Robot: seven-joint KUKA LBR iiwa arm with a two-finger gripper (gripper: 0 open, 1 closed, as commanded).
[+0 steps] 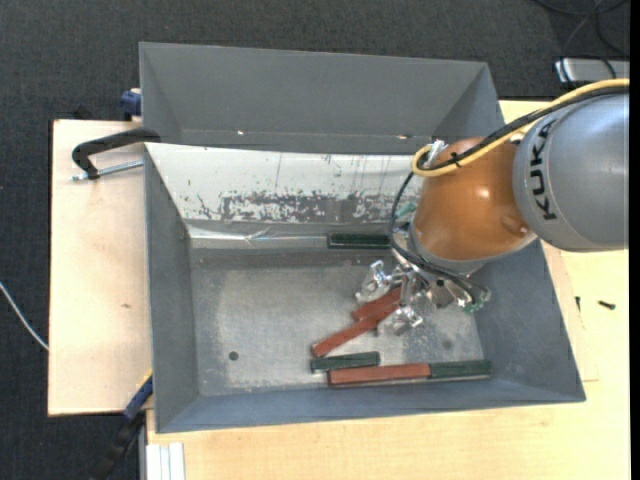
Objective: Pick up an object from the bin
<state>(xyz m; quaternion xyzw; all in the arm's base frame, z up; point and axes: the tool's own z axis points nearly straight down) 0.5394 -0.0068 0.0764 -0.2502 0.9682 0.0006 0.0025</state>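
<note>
Tool [396,298] low over red-brown stick's [345,336] upper end, bin's [166,298] right half; closure unreadable; advise centring across its width before lifting.

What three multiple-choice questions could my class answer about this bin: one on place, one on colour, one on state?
1. Where is the gripper? A) over the right half of the bin B) over its left corner C) outside it
2. What colour is the slanted stick by it? A) blue B) red-brown C) yellow
3. How does the red bar by the near wall lie? A) upright B) hanging from the gripper C) flat along the wall
Answers: 1 A, it hangs right of the floor's middle; 2 B, red-brown along its length; 3 C, it rests lengthwise by the wall.
</note>
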